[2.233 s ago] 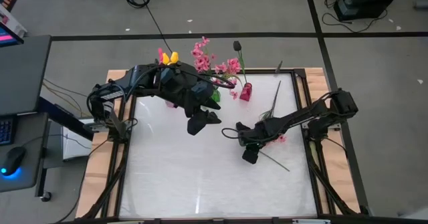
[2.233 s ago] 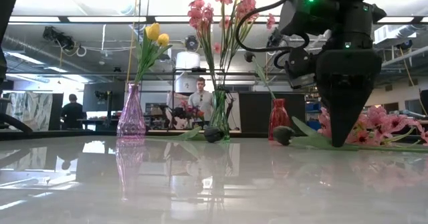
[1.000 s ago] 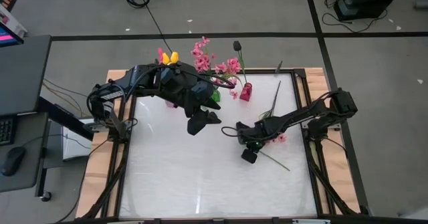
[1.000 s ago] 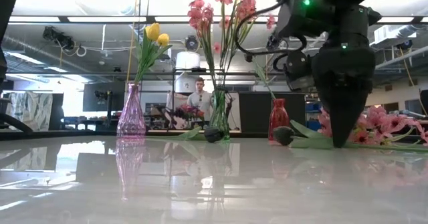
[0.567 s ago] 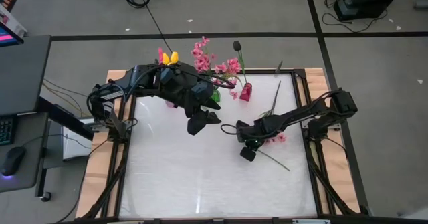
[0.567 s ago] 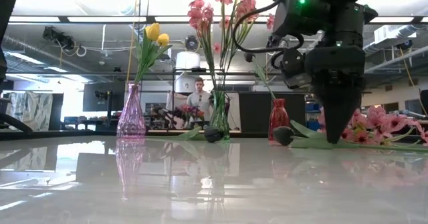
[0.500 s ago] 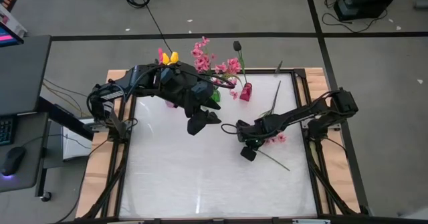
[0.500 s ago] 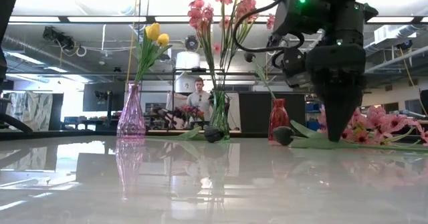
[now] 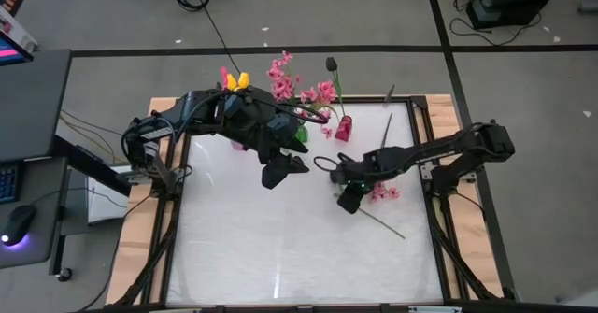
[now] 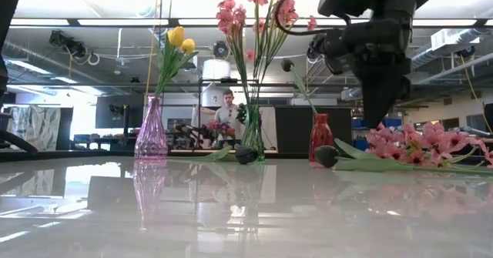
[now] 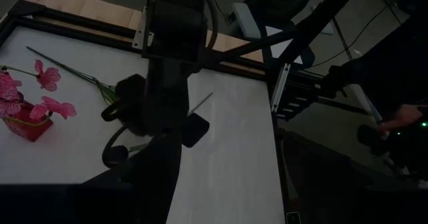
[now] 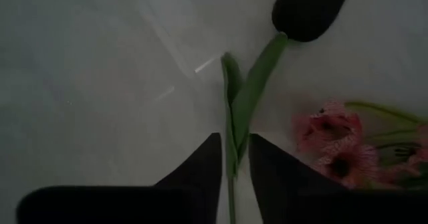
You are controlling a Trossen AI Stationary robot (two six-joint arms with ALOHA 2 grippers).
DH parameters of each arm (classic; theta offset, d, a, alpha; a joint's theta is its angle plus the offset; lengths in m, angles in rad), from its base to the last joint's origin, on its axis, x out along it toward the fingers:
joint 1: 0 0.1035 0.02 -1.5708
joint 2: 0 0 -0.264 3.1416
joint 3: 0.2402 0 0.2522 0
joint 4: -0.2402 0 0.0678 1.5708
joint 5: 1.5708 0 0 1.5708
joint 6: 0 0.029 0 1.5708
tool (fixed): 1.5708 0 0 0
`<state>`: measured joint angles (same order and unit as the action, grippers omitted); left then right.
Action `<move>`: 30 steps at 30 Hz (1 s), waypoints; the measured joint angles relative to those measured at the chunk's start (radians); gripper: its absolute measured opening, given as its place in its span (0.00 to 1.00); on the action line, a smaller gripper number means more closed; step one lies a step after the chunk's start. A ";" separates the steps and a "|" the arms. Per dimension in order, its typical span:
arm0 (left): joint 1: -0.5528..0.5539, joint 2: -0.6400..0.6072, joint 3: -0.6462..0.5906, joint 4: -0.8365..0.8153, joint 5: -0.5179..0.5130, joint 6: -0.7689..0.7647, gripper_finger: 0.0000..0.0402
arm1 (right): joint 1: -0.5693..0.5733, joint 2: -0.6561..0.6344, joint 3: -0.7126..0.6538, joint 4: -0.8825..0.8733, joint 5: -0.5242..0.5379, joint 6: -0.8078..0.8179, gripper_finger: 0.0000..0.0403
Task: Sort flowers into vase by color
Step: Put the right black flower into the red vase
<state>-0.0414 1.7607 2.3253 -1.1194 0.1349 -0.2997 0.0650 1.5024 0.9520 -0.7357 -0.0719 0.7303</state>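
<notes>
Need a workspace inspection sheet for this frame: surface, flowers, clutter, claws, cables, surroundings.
Surface: white table, glossy.
Job's things: yellow tulips in purple vase; pink sprays in green vase; dark tulip in red vase; loose tulip and loose spray lying on table.
Clutter: nothing seen.
Claws: left claw open, mid-table; right claw slightly open, raised above loose tulip.
Cables: floor cables behind table.
Surroundings: desk at left; person beyond table.
</notes>
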 joint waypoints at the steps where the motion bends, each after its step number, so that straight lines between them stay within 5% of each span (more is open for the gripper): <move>1: 0.000 0.000 0.000 0.000 0.000 0.000 0.67 | -0.003 0.000 0.000 -0.005 0.000 -0.004 0.24; 12: 0.000 0.000 0.000 0.000 0.000 0.000 0.67 | -0.016 0.002 -0.053 -0.011 -0.017 -0.016 0.37; 30: 0.000 0.000 0.000 0.000 0.000 0.000 0.67 | 0.005 0.003 -0.077 0.068 0.031 -0.031 0.38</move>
<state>-0.0414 1.7605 2.3253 -1.1191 0.1349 -0.3000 0.0696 1.5051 0.8753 -0.6676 -0.0407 0.6996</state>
